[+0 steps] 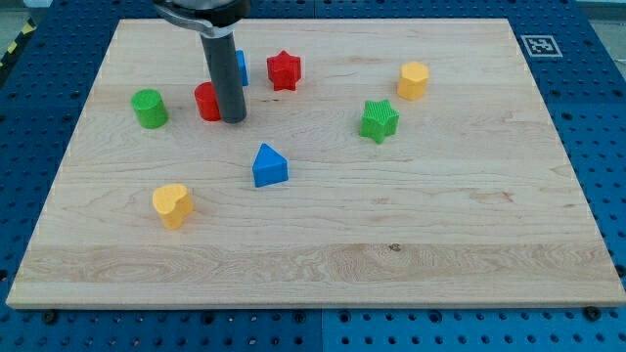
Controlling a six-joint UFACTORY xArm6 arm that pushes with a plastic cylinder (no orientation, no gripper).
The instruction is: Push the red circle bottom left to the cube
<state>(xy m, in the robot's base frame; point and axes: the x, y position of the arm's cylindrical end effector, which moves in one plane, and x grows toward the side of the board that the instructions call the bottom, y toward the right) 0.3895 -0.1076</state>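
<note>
small green plastic cylinder (150, 108) at view's left. red plastic circle block (206, 102) beside it, my tip (234, 119) touching its right edge; nothing gripped, rod only. blue cube (241, 66) mostly hidden behind. circle judged light, rigid, slippery; best pushed through centre.

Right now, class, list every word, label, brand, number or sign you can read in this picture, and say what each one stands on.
No readable words, numbers or brand names anywhere in this view.
The only sign: a black-and-white square marker on the blue table, just outside the wooden board's corner in the view's top right. It is a pattern, not text.
The coloured blocks, such as the red circle beside my tip, carry no writing.
</note>
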